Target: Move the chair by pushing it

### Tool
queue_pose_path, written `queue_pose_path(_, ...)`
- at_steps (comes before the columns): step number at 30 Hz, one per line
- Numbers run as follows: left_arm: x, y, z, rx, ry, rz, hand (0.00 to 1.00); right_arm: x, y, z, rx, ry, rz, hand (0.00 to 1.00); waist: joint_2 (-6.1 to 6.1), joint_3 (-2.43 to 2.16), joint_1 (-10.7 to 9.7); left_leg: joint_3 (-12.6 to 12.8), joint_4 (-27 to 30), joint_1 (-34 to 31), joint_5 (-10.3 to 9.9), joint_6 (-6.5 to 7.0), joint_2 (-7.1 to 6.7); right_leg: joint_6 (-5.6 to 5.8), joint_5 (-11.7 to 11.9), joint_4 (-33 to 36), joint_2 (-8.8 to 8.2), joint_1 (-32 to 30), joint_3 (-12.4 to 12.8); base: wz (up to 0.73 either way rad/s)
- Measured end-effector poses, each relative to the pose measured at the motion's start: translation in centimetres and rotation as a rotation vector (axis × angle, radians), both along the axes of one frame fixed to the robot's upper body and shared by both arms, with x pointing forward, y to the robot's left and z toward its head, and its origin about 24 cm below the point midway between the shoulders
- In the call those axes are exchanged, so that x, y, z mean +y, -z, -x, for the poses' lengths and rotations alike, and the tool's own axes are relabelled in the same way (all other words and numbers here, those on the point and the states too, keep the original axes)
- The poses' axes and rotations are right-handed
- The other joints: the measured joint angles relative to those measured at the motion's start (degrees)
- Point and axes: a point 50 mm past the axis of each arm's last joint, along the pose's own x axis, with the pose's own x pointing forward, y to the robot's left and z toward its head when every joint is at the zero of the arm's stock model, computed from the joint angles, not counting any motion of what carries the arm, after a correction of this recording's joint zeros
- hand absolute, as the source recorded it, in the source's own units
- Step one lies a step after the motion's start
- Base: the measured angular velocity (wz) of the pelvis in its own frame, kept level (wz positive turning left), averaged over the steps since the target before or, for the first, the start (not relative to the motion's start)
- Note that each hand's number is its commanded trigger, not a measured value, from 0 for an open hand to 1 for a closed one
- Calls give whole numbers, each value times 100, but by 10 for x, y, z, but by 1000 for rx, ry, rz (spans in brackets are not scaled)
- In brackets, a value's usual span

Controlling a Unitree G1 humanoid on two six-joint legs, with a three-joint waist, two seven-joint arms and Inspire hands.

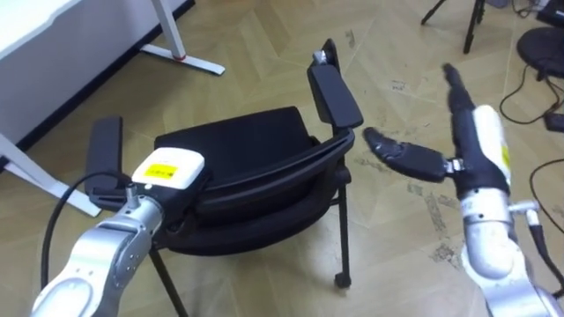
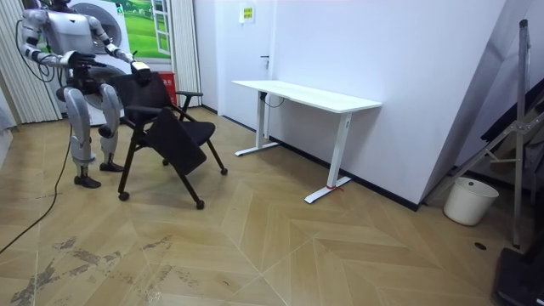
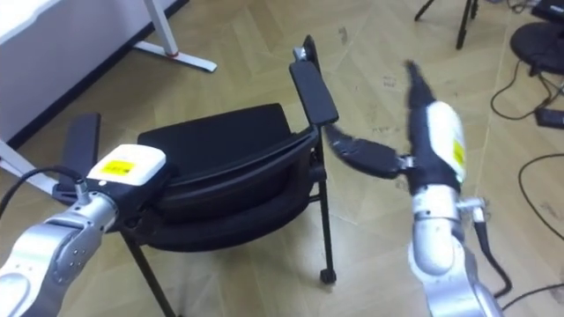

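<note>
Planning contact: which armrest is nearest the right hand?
The right armrest, just beyond the right hand; the other armrest sits by the left hand.

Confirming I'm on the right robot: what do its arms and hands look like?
Silver rounded forearms. The right hand is black; the left hand is topped by a white tag with a yellow label. A dark cable loops off the left forearm.

Herringbone wood floor [image 2: 340,255] meets white walls [image 2: 408,51]; a white desk [image 2: 306,95] stands alongside, a white bucket [image 2: 470,201] nearby.
</note>
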Motion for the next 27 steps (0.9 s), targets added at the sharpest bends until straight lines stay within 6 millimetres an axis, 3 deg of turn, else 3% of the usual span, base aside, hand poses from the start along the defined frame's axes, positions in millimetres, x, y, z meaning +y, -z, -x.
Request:
queue_pose_path(3, -2, -3, 0, -10, 28, -7, 100, 10, -3, -3, 38, -106, 127, 0, -121, 4, 116, -1, 0, 17, -1, -3, 15, -1, 1, -5, 10, 19, -10, -1)
queue_pose_path(16, -5, -5, -1, -22, 104, -18, 100, 14, -6, 1, 203, -320, 349, 0, -177, 21, 267, -56, -19, 28, -5, 3, 13, 0, 1, -11, -18, 41, -165, 2)
queue_pose_path(23, -3, -4, -1, -31, 122, -21, 100, 30, -11, 10, 269, -473, 456, 0, -178, 21, 297, -67, -23, 24, -5, 2, 23, -1, 0, -10, -11, 34, -200, -1)
queue_pose_path(27, -4, -6, -2, -37, 151, -23, 100, 34, -15, 13, 279, -524, 487, 0, -238, 22, 372, -72, -25, 34, -4, 2, 12, -1, 0, -9, -15, 35, -186, 0)
